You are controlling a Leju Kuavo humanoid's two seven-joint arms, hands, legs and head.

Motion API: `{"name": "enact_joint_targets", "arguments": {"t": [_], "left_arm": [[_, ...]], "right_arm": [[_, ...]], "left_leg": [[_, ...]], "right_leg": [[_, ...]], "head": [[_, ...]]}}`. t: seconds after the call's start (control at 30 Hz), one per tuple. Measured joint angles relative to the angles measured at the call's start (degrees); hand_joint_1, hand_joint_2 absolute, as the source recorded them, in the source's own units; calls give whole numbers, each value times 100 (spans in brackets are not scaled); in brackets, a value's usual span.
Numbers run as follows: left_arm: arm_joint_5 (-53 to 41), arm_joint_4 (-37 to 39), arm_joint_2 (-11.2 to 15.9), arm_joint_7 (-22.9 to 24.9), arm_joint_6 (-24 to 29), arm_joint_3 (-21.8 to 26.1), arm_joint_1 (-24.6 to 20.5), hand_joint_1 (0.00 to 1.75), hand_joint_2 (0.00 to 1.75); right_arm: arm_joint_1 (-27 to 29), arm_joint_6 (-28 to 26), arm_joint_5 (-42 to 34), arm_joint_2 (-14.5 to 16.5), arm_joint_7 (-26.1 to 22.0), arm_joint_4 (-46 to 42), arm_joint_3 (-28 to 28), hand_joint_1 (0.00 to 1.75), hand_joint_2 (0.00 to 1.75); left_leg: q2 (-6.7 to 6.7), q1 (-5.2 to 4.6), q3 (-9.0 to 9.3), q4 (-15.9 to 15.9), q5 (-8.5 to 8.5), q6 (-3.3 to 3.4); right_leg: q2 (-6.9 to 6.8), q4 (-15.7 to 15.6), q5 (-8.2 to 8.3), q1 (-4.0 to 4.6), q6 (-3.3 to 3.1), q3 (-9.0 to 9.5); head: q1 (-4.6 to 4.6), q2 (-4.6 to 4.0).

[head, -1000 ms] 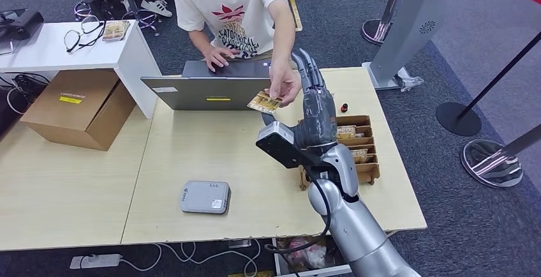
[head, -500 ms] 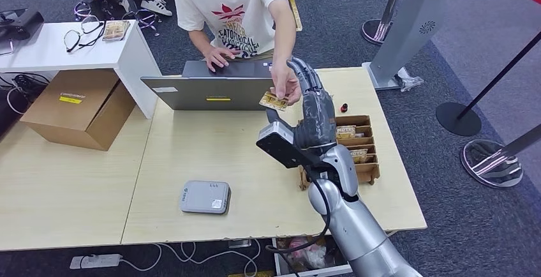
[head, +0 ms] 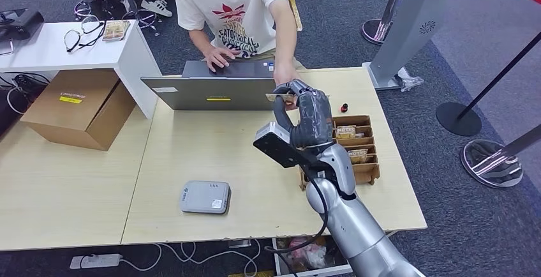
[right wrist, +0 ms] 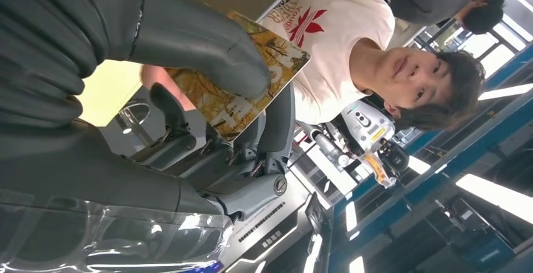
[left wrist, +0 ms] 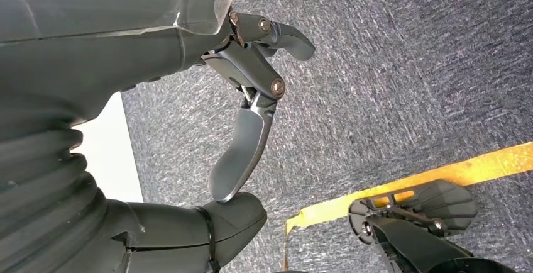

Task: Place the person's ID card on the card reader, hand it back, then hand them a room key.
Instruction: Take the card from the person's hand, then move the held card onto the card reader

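Observation:
My right hand (head: 305,116) is raised over the back of the table, just in front of the person's hand (head: 284,75). Its fingers have closed round the yellow-patterned ID card (right wrist: 254,87): the thumb (right wrist: 195,34) presses on one face and the dark fingers (right wrist: 276,122) lie behind it. An edge of the card (head: 274,97) shows beside my hand. A blurred fingertip of the person (right wrist: 154,75) is still at the card. The grey card reader (head: 205,196) lies on the table's near part. My left hand (left wrist: 245,128) hangs above the carpet, holding nothing.
A wooden rack (head: 362,162) with room key cards stands on the table at my right. An open laptop (head: 207,92) is at the back edge, with the person typing on it. A white desk (head: 51,50) and a cardboard box (head: 76,108) stand at the left.
The person brought the card to my raised right hand. My fingers, stretched out before, have curled down round the card.

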Motion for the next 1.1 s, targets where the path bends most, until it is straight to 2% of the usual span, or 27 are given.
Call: {"name": "enact_joint_targets", "arguments": {"t": [0.23,0.37,0.47,0.73,0.9,1.1], "left_arm": [[30,0,0,-15,3,0,4,0,175],[48,0,2,-15,3,0,7,0,175],[59,0,4,-19,2,0,13,0,175],[42,0,26,-31,-63,0,25,0,175],[21,0,39,-31,-106,0,24,0,175],[-10,0,43,-31,-120,0,20,0,175]], "right_arm": [[-44,-56,-95,-13,-12,68,92,163,175],[-62,18,-329,-20,-14,100,127,168,175],[-65,368,-835,-21,-72,107,133,169,175],[-62,1740,-2398,-27,-153,46,135,175,175],[-58,2317,-2825,-39,-125,57,222,175,175],[-53,2558,-2942,-43,-106,268,512,175,175]], "left_leg": [[0,0,0,0,0,0],[0,0,0,0,0,0],[0,0,0,0,0,0],[0,0,0,0,0,0],[0,0,0,0,0,0],[0,0,0,0,0,0]], "right_leg": [[0,0,0,0,0,-1],[0,0,0,0,0,0],[0,0,0,0,0,0],[1,0,0,0,0,-1],[2,0,0,0,0,-1],[1,0,0,0,0,-1]], "head": [[-1,0],[1,0],[1,0],[0,0],[-1,0],[0,0]]}}
